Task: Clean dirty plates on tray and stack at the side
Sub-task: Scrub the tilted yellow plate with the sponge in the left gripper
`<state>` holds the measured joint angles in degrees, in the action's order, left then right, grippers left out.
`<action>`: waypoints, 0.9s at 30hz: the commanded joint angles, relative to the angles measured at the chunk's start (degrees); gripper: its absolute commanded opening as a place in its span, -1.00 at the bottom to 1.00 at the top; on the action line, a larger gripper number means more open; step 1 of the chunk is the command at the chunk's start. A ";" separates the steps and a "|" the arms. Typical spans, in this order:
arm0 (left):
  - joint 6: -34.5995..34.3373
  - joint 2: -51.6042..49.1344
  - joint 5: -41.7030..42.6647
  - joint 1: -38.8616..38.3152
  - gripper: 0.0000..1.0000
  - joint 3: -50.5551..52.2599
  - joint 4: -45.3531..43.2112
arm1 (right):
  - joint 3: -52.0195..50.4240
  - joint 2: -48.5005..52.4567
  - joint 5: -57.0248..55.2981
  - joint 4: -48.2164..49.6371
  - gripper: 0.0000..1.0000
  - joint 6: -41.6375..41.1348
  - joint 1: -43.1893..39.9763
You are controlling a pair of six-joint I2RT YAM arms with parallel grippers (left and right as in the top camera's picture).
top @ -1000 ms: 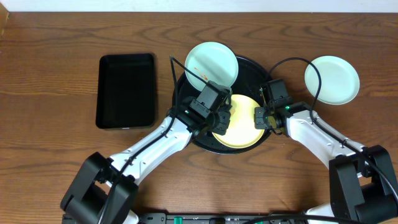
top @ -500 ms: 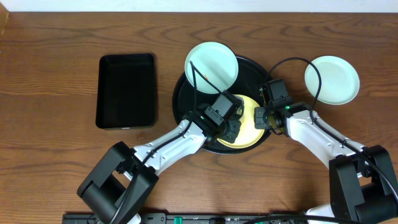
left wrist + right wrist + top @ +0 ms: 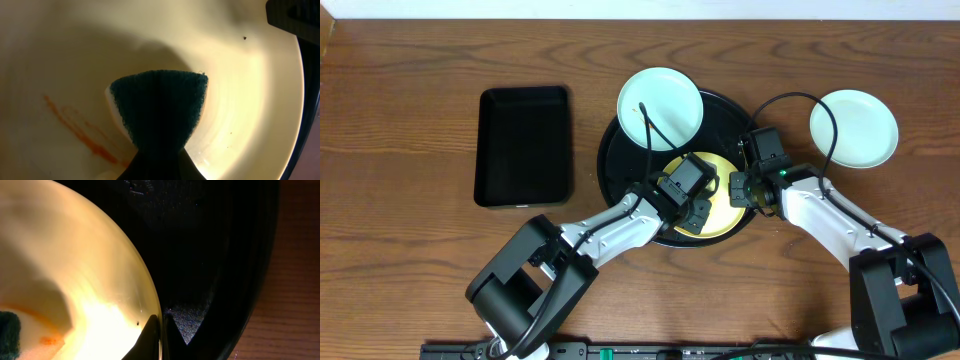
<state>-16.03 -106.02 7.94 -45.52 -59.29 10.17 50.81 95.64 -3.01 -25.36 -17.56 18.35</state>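
Status: scrub of second plate under way, judged roughly mid-task.

- Round black tray (image 3: 607, 160) is the reference for all positions.
- Side plate (image 3: 853, 128), pale mint, lies on the wood right of the tray, well apart from its rim. It looks clean from overhead, so I count it as done. It is alone there, so no stack exists yet.
- Yellow plate (image 3: 722, 205) lies inside the tray, on its near-right part.
- Right gripper (image 3: 160, 332) is pinched narrow onto this plate's rim at the tray's right side, steadying it.
- Left gripper (image 3: 692, 208) is over the plate, clamped on a dark green sponge (image 3: 159, 105).
- Orange streak (image 3: 80, 134) lies on the plate beside the sponge; wiping is not finished.
- Mint plate (image 3: 660, 100) sits at the tray's far edge, overlapping the rim. Tiny orange specks show near its left side. Judged untouched.
- Left to do: finish the yellow plate, move it to the side, then clean and stack the mint one.

Hard to read:
- Left fingers are almost wholly behind the sponge in the wrist view; only a dark wedge shows.
- Cannot tell whether the sponge presses the plate or hovers just above.
- Overhead, both wrists cover much of the yellow plate.
- Side plate is too small to check for fine specks.
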 commanded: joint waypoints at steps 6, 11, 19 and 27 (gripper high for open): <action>2.93 -1.27 -4.68 -0.22 -0.85 -0.83 -0.02 | -0.68 1.79 2.03 0.28 -0.98 -0.85 0.04; 3.98 -1.27 -4.92 -0.22 -0.84 -0.50 -0.09 | -0.68 1.79 2.03 0.28 -0.98 -0.83 0.04; 4.61 -1.27 -7.61 -0.22 -0.85 0.55 -0.20 | -0.68 1.79 2.05 0.31 -0.98 -0.83 0.04; 6.19 -1.29 -9.77 -0.22 -0.85 0.59 -0.46 | -0.68 1.79 2.08 0.28 -0.98 -0.83 0.04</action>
<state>-11.51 -106.13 1.39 -45.71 -59.29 9.93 50.81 95.68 -3.01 -25.34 -17.56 18.35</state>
